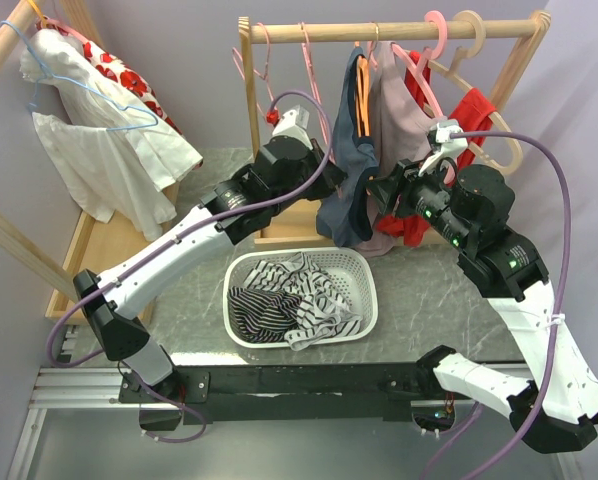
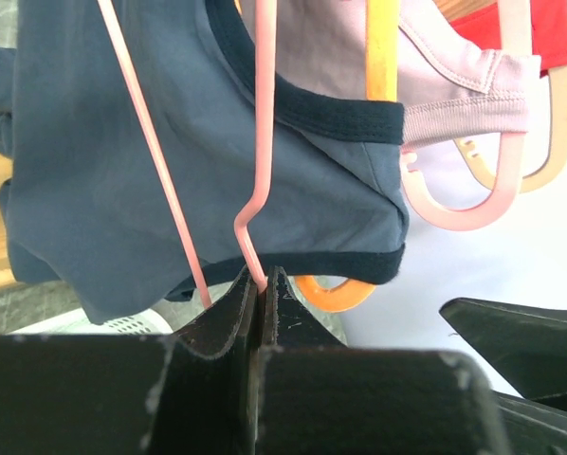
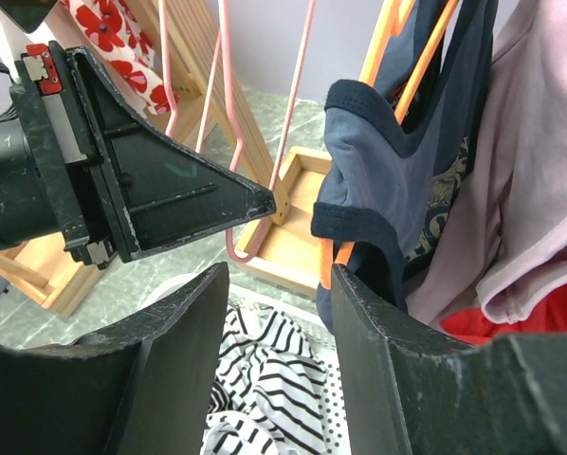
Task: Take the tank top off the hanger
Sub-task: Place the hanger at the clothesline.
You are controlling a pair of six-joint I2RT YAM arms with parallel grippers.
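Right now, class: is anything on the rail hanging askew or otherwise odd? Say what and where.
The navy tank top hangs lopsided: its orange hanger is tilted steeply, one end poking out below the hem. Also, the left gripper is shut on an empty pink hanger beside it.

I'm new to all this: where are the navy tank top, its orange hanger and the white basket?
navy tank top [image 2: 75, 161], left wrist view, mid fabric.
orange hanger [image 2: 382, 47], left wrist view, straight arm.
white basket [image 1: 369, 280], top external view, right rim.
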